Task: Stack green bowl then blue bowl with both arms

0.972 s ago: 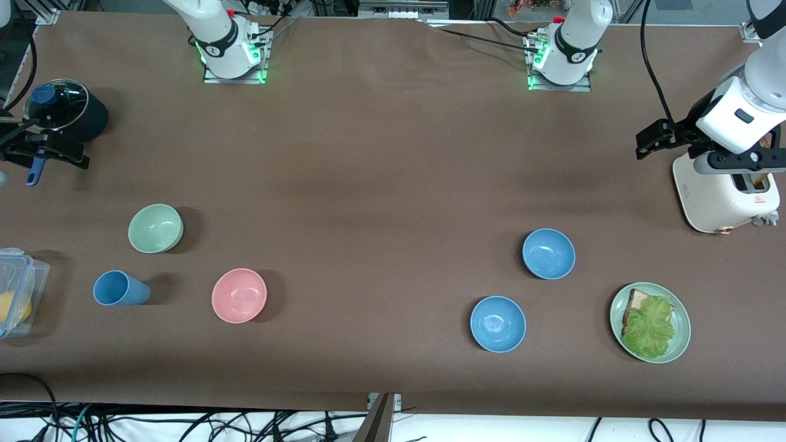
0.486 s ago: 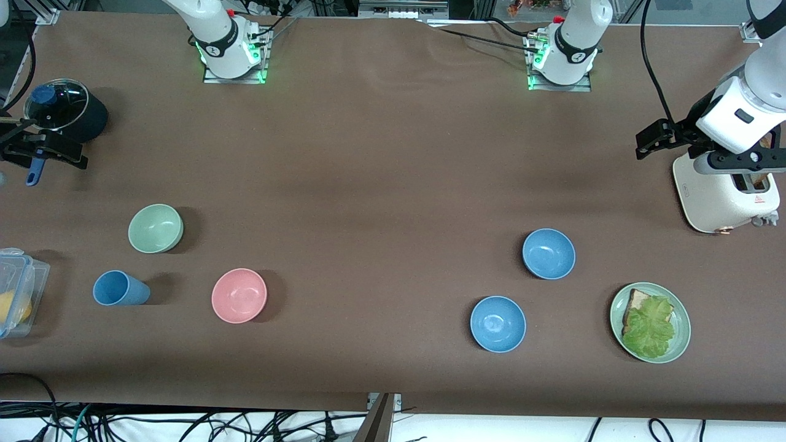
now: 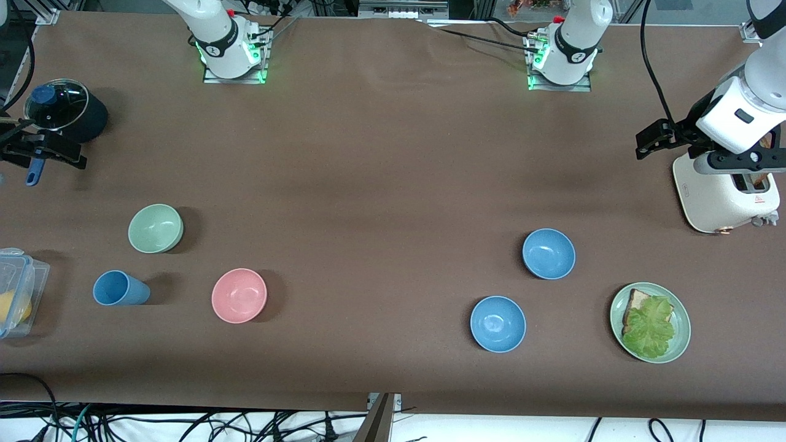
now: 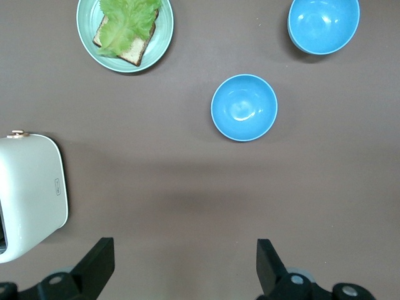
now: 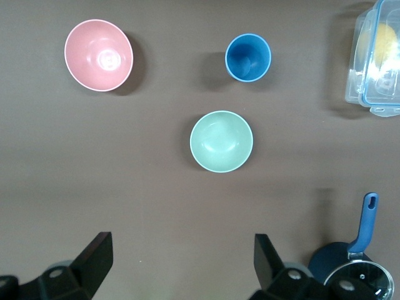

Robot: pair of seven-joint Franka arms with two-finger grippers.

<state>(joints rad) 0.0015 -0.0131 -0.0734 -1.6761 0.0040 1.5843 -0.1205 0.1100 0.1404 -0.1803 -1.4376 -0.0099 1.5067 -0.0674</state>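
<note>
My right end effector [image 5: 181,262] hangs over the brown worktop [image 3: 381,184] at the front view's edge, at my right arm's end. It is partly cut off there and overlaps the blue handle of the black pot with a glass lid [image 3: 61,110]. The right wrist view shows its fingers spread wide, grasping nothing.

Lower on that same edge sits a clear plastic container with blue clips [image 3: 18,294]. It is cropped, and I cannot identify the yellow thing inside. The small pale mint-green bowl [image 3: 155,228] stands alone, mouth up, in the middle band of the frame. The blue cup [image 3: 120,288] is below it, and I cannot tell whether that cup is upright or on its side. The pink bowl [image 3: 239,295] sits at about the cup's height, toward the frame's centre.

Toward my left arm's end, two blue bowls sit apart, one higher in the frame [image 3: 548,253] and one lower [image 3: 498,323]. Past them comes the pale-green plate [image 3: 683,319] with bread under lettuce [image 3: 649,325].

My left end effector [image 4: 184,265] hovers just beside the white toaster [image 3: 724,196], released and empty. My arm hides part of the toaster's top.
</note>
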